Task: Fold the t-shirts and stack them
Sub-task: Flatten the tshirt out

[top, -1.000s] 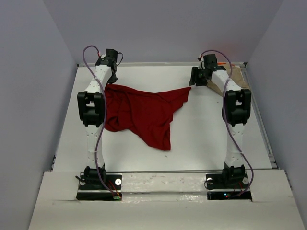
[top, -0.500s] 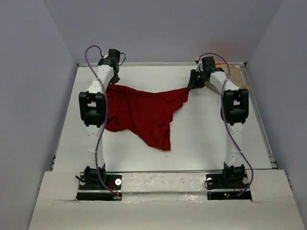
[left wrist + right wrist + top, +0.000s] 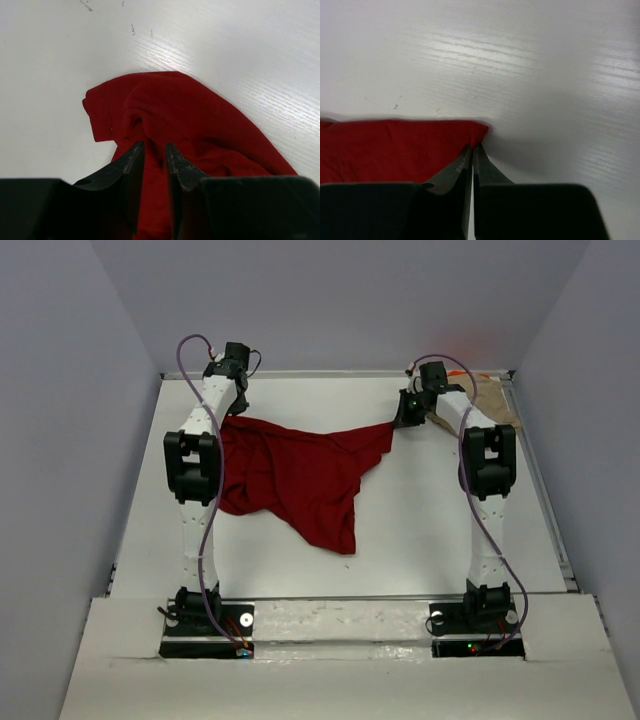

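Red t-shirt (image 3: 300, 475) | my left pincer (image 3: 155, 147) hovers part open above it | my right pincer (image 3: 472, 148) narrow, pinching its far corner | once both hold it, I'd draw them apart evenly, cloth taut.

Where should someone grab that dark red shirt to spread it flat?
Probably at its two far corners, coming from above. The dark red shirt lies crumpled, with a hemmed edge at the left gripper and a flat pointed corner at the right gripper, both pinchable.
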